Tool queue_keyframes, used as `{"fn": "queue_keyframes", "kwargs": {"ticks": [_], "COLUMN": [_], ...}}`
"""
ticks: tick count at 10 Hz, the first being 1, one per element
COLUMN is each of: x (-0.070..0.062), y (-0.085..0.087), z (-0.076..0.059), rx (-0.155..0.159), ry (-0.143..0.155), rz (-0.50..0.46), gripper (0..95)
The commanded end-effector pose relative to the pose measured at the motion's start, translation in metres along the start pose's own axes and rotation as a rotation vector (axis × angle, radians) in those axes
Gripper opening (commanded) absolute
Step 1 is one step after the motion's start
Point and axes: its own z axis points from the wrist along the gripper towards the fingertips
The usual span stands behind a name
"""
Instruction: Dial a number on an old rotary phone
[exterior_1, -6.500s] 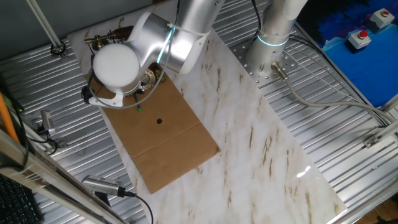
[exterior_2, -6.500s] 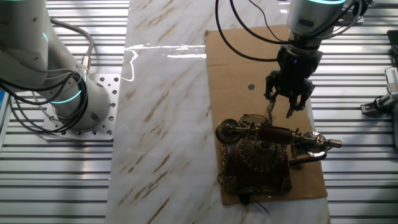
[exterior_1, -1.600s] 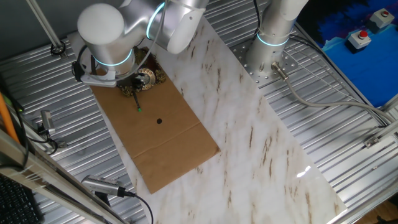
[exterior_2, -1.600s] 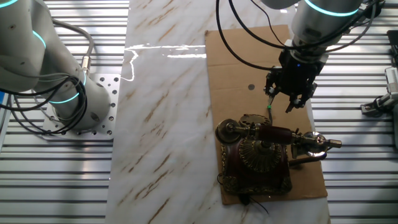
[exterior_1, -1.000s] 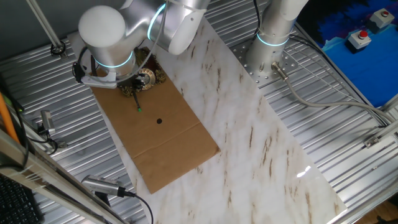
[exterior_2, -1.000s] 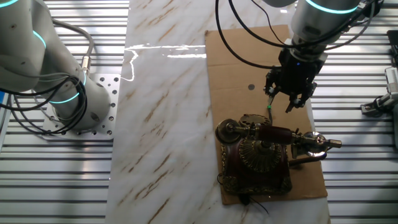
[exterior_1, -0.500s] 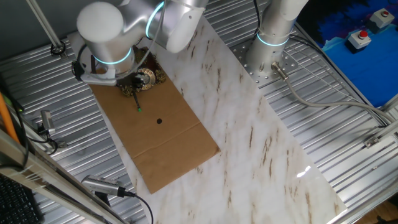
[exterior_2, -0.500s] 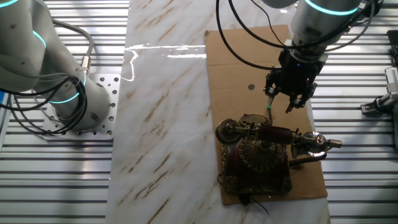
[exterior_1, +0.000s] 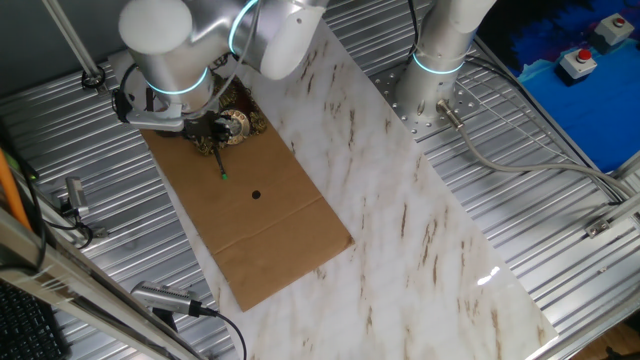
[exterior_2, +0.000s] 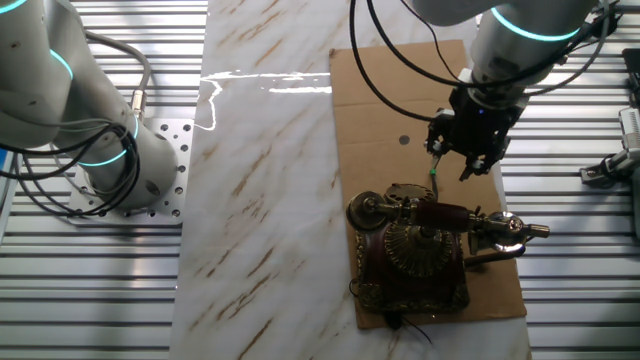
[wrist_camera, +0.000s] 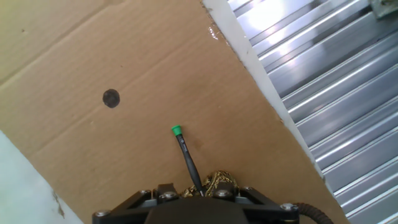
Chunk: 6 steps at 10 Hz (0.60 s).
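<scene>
You are looking at a sheet of brown cardboard (exterior_2: 385, 110) lying on the marble table (exterior_2: 265, 170), with the old rotary phone (exterior_2: 420, 255) sitting at one end of it. The phone is lying just beside and below the gripper (exterior_2: 466, 150), on the side away from the dark round spot (exterior_2: 404, 140) in the cardboard; its handset (exterior_2: 440, 213) is running crosswise to the line from gripper to dial (exterior_2: 420, 246), but on the far side of the dial, not between the two.

The gripper is hovering above the cardboard just off the phone's edge, its fingers partly open and not yet holding the thin black stick (wrist_camera: 188, 158). In the hand view the stick is pointing away from the gilt corner of the phone at the bottom edge, its green tip (wrist_camera: 176, 130) hanging over bare cardboard.

So, in my judgement, you are needing to grip the stick and carry it to the dial.
</scene>
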Motion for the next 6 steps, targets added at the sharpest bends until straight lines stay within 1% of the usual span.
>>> {"fn": "queue_keyframes", "kwargs": {"ticks": [1, 3, 6], "x": [0.0005, -0.0003, 0.0], "y": [-0.0016, -0.0031, -0.0022], "z": [0.0044, 0.009, 0.0104], "rx": [0.002, 0.006, 0.008], "ry": [-0.002, 0.002, 0.002], "rz": [-0.003, -0.011, -0.022], "gripper": [38.0, 38.0, 38.0]}}
